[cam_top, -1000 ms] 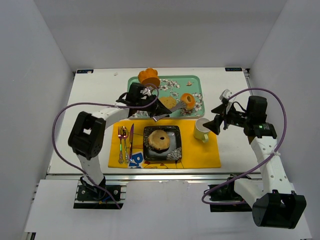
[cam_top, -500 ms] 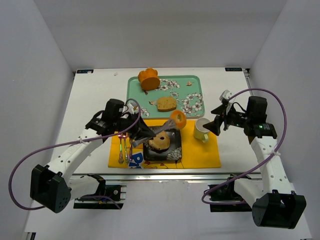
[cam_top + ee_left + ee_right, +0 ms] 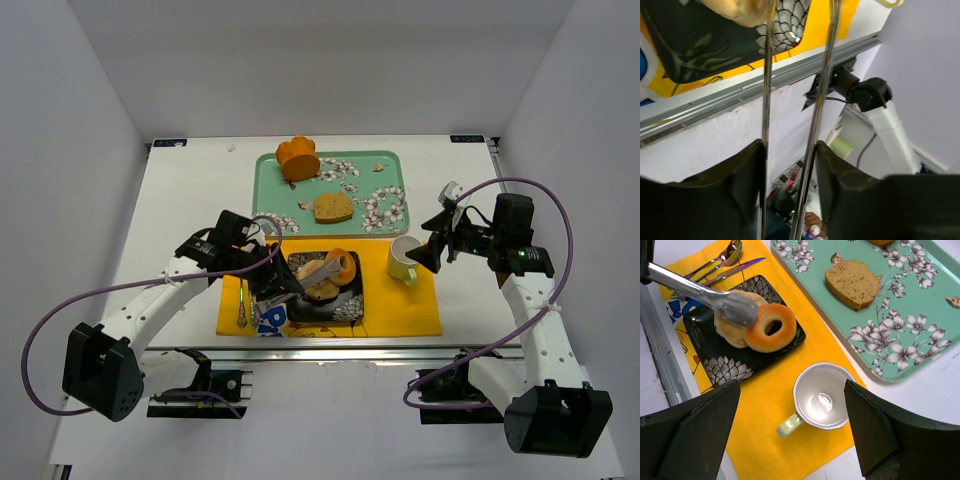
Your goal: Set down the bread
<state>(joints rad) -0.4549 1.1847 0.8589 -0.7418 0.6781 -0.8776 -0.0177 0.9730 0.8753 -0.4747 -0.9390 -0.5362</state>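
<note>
My left gripper [image 3: 268, 292] is half open around metal tongs [image 3: 305, 275], whose two arms run between its fingers in the left wrist view [image 3: 767, 100]. The tongs' tips have let go of an orange ring-shaped bread [image 3: 771, 327], which rests tilted on the black plate [image 3: 735, 365] and against a pale bagel [image 3: 727, 327] lying on it. From above, the ring bread [image 3: 340, 265] is at the plate's [image 3: 350, 305] far right. My right gripper [image 3: 435, 250] is open and empty, hovering over a pale green cup [image 3: 822, 397].
A teal flowered tray [image 3: 385, 165] behind the yellow mat [image 3: 400, 310] holds a bread slice [image 3: 332, 207] and an orange bun [image 3: 298, 155]. A fork and knife [image 3: 245, 270] lie left of the plate. The cup [image 3: 403, 258] stands right of it.
My left arm has swung from the tray back to the plate, carrying the orange ring bread in the tongs and setting it down against the pale bagel. The right arm has not moved.
</note>
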